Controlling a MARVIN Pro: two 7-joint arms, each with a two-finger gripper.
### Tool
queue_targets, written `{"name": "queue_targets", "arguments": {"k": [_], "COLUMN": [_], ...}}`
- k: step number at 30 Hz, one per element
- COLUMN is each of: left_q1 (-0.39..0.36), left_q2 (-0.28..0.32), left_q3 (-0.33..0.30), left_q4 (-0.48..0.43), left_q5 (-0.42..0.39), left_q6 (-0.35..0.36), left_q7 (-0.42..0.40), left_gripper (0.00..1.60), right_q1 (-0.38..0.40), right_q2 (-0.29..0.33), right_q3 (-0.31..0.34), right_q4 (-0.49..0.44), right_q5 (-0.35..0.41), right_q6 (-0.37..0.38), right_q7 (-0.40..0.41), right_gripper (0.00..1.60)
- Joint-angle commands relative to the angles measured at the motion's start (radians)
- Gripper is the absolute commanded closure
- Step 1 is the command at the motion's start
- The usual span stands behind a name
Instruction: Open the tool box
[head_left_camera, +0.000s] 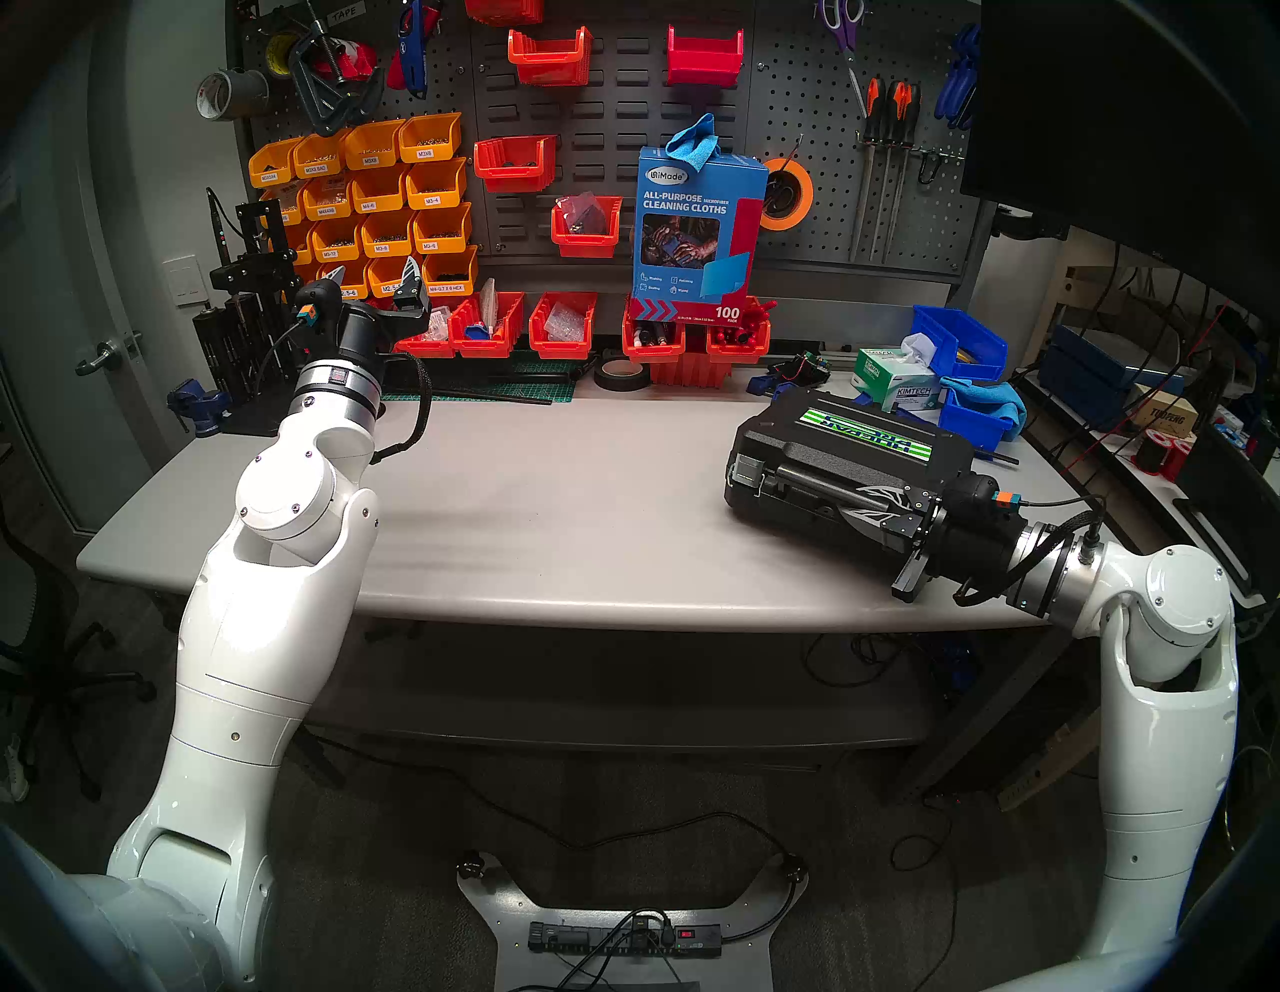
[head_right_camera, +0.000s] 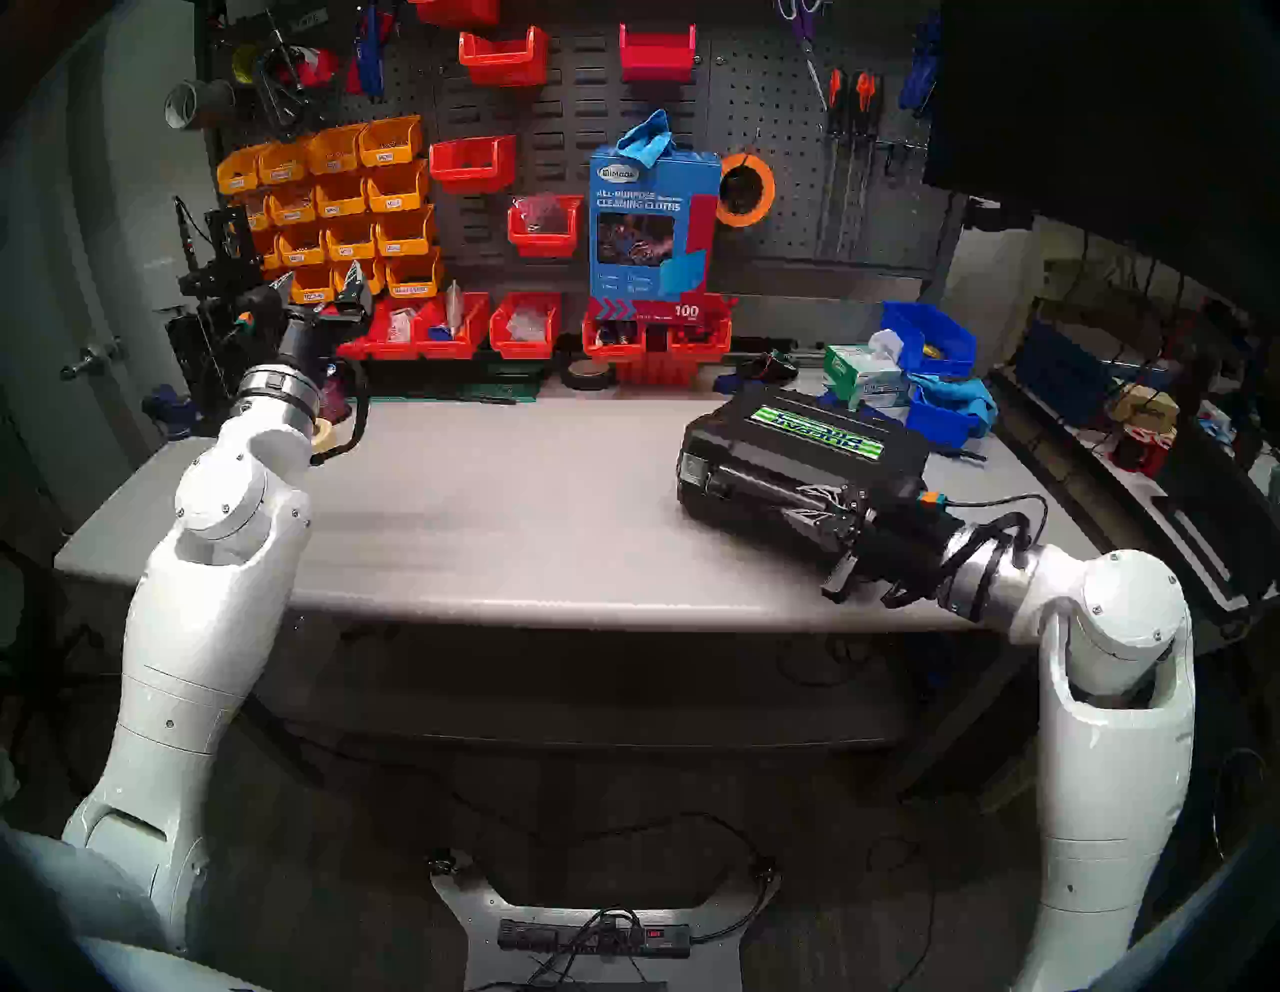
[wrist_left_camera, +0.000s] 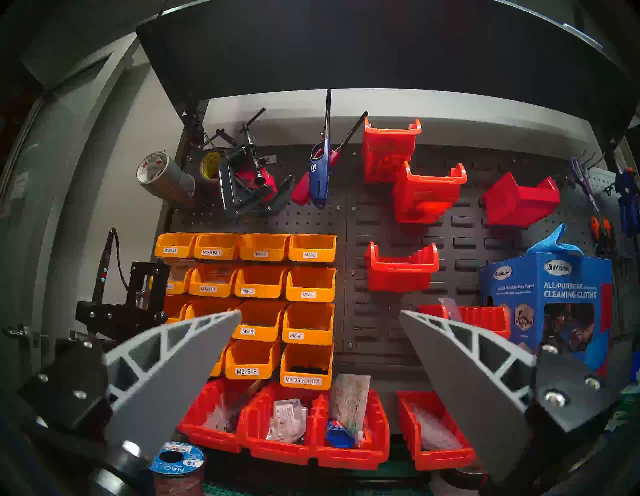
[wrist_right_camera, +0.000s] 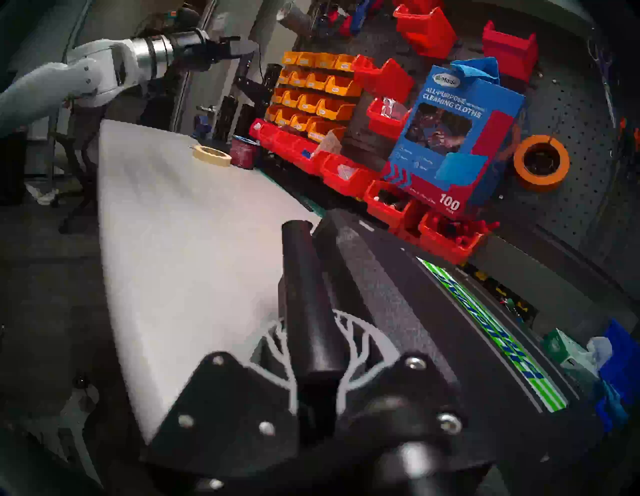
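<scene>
r jaws clamped on tool box handle, l gripper spread wide

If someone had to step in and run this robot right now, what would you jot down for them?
Right gripper: shut on the handle of the tool box, fingers either side of the black bar.
Left gripper: open, empty, raised near the orange bins, away from the job.
Tool box: lies flat on the right part of the table, striped sticker up, in front of the blue bins.
Done: handle gripped.
Left: lid looks closed; one silver latch shows, seemingly fastened, the other hidden. Release latches, lift lid.
</scene>
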Motion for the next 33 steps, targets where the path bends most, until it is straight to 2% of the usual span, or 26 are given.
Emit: {"name": "queue_targets", "arguments": {"k": [1, 14, 21, 22, 23, 24, 26, 27, 29, 33], "left_q1": [-0.01, -0.01, -0.01, -0.01, -0.01, -0.01, -0.01, -0.01, -0.01, -0.01], "left_q2": [0.0, 0.0, 0.0, 0.0, 0.0, 0.0, 0.0, 0.0, 0.0, 0.0], "left_q3": [-0.002, -0.002, -0.002, -0.002, -0.002, -0.002, -0.002, -0.002, -0.002, -0.002], "left_q4": [-0.009, -0.009, -0.009, -0.009, -0.009, -0.009, -0.009, -0.009, -0.009, -0.009], "left_q5": [0.0, 0.0, 0.0, 0.0, 0.0, 0.0, 0.0, 0.0, 0.0, 0.0], "left_q6": [-0.001, -0.001, -0.001, -0.001, -0.001, -0.001, -0.001, -0.001, -0.001, -0.001], "left_q7": [0.0, 0.0, 0.0, 0.0, 0.0, 0.0, 0.0, 0.0, 0.0, 0.0], "left_gripper": [0.0, 0.0, 0.0, 0.0, 0.0, 0.0, 0.0, 0.0, 0.0, 0.0], "right_q1": [0.024, 0.029, 0.05, 0.052, 0.053, 0.056, 0.064, 0.068, 0.081, 0.108], "right_q2": [-0.087, -0.124, -0.11, -0.109, -0.108, -0.105, -0.099, -0.096, -0.089, -0.081], "right_q3": [-0.043, -0.073, -0.072, -0.072, -0.072, -0.071, -0.068, -0.066, -0.06, -0.045], "right_q4": [0.0, 0.037, 0.064, 0.065, 0.066, 0.067, 0.069, 0.071, 0.075, 0.085], "right_q5": [-0.034, -0.077, -0.062, -0.061, -0.06, -0.059, -0.054, -0.053, -0.051, -0.044], "right_q6": [-0.032, -0.085, -0.085, -0.083, -0.082, -0.08, -0.077, -0.075, -0.073, -0.076], "right_q7": [-0.108, -0.174, -0.152, -0.151, -0.15, -0.147, -0.142, -0.14, -0.137, -0.134], "right_gripper": [1.6, 1.6, 1.6, 1.43, 1.04, 0.93, 0.53, 0.22, 0.0, 0.0]}}
